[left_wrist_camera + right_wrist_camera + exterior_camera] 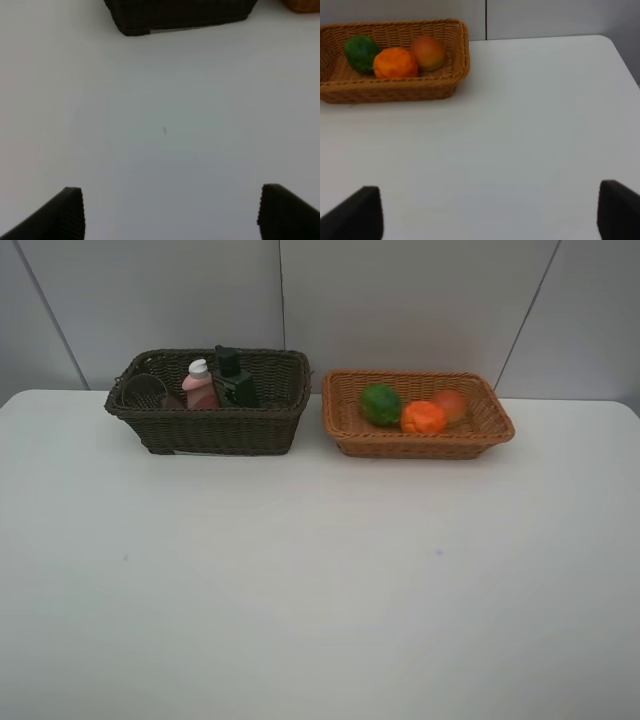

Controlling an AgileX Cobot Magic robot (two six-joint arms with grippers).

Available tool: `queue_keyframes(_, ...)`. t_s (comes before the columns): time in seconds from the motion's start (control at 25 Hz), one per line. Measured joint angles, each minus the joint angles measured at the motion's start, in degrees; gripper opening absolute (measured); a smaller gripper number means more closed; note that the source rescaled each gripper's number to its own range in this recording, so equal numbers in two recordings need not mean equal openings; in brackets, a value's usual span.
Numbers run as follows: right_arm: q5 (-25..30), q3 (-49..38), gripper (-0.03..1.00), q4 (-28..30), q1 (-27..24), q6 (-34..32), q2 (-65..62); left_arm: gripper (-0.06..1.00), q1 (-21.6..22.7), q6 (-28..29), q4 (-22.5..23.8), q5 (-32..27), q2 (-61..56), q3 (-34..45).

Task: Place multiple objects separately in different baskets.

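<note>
The dark brown basket point(210, 430) at the back left holds a translucent cup point(143, 391), a pink white-capped bottle point(199, 385) and a black square bottle point(234, 379). The light tan basket point(420, 443) at the back right holds a green fruit point(381, 404), an orange tangerine point(424, 418) and a red-orange fruit point(451, 404). Neither arm shows in the exterior high view. My left gripper point(170, 212) is open over bare table, short of the dark basket point(175, 17). My right gripper point(487, 212) is open too, with the tan basket point(395, 90) and its fruits ahead.
The white table point(320, 580) spreads wide in front of both baskets. A grey panelled wall point(400, 300) stands right behind them. The table's rounded far right corner point(607, 42) shows in the right wrist view.
</note>
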State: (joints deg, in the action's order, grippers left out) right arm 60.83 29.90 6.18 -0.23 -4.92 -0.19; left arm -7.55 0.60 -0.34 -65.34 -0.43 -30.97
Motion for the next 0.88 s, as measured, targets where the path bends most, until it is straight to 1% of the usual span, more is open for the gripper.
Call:
queue_keyframes(0.12,0.0,0.0,0.87,0.0,0.0,0.0,0.0,0.9,0.0,0.01,0.0,3.25,-0.01,1.57)
queue_keyframes(0.2,0.0,0.0,0.87,0.0,0.0,0.0,0.0,0.9,0.0,0.06,0.0,3.76,-0.01,1.92)
queue_keyframes(0.88,0.0,0.0,0.87,0.0,0.0,0.0,0.0,0.9,0.0,0.06,0.34,4.3,-0.01,1.92)
